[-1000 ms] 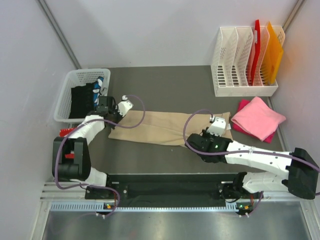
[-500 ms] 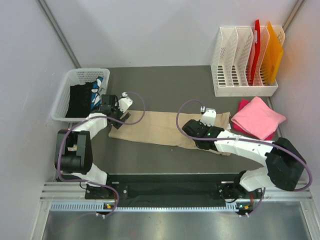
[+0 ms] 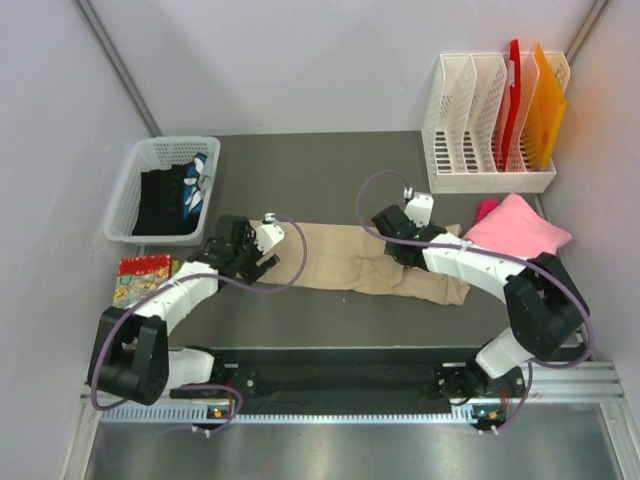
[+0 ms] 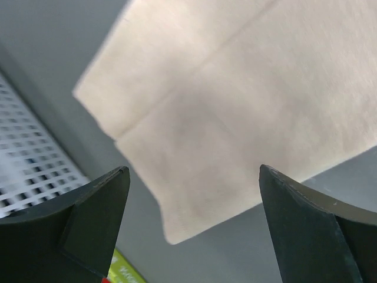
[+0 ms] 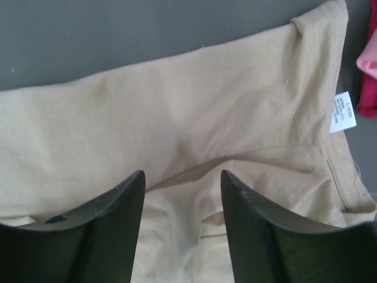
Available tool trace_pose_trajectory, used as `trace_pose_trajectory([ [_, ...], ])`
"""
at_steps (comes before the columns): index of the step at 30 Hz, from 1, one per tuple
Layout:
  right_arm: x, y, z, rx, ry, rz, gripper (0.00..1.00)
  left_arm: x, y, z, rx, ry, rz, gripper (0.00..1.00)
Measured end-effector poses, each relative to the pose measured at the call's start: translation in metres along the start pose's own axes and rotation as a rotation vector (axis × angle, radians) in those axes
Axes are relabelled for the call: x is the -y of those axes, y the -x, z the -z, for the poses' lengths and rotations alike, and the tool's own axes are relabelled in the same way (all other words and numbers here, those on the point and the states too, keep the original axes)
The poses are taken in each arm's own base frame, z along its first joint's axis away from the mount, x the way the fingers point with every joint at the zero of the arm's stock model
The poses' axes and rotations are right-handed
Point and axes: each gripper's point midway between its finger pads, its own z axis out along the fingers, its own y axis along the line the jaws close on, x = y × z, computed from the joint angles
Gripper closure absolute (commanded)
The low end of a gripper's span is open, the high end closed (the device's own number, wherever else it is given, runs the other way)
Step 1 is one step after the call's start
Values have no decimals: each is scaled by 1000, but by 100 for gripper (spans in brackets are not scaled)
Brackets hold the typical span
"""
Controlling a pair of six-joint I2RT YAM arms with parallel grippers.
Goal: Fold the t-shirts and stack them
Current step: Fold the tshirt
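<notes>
Only my right wrist cam caught the tag [image 5: 343, 111] on the beige t-shirt [image 3: 370, 262]. Left gripper [image 4: 191, 170] and right gripper [image 5: 182, 174] both gaped empty over it; dark table [image 3: 320, 170], pale walls [image 3: 300, 60].

Beige t-shirt [image 3: 335, 256] across dark table [image 3: 300, 170]

Left arm [image 3: 180, 290]: elbow bent out to its own side, forearm running low, up and inward toward centre; left gripper [image 4: 191, 221] faces down, jaws spread wide. Right arm [image 3: 470, 265]: elbow kinked outboard, forearm low and angled inward. Right gripper [image 5: 181, 233] faces down, jaws apart.
</notes>
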Motion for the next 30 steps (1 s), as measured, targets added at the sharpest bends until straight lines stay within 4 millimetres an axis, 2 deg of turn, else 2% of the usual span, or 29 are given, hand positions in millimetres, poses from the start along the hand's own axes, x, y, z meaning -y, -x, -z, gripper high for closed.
trace_pose_trajectory([
  [5,0,26,-7,10,-12,-21,45,13,-18,-22,-70,-47,2,7],
  [7,-5,35,-5,25,3,-30,45,6,-13,-29,-73,-29,6,7],
  [9,-8,36,-1,31,20,-28,44,-1,-7,-39,-78,-20,10,7],
  [11,-6,27,4,29,37,-21,44,-8,0,-47,-81,-10,15,8],
  [14,10,6,17,22,62,-13,43,-13,6,-52,-84,-15,17,8],
  [18,23,-12,37,32,115,-29,43,-7,11,-48,-88,-75,20,9],
  [23,20,-20,46,34,154,-35,42,4,15,-30,-82,-155,15,8],
  [26,17,-27,48,23,167,-22,44,4,17,-18,-64,-155,-1,8],
  [30,5,-35,46,10,188,-17,46,10,8,-14,-72,-156,-9,9],
])
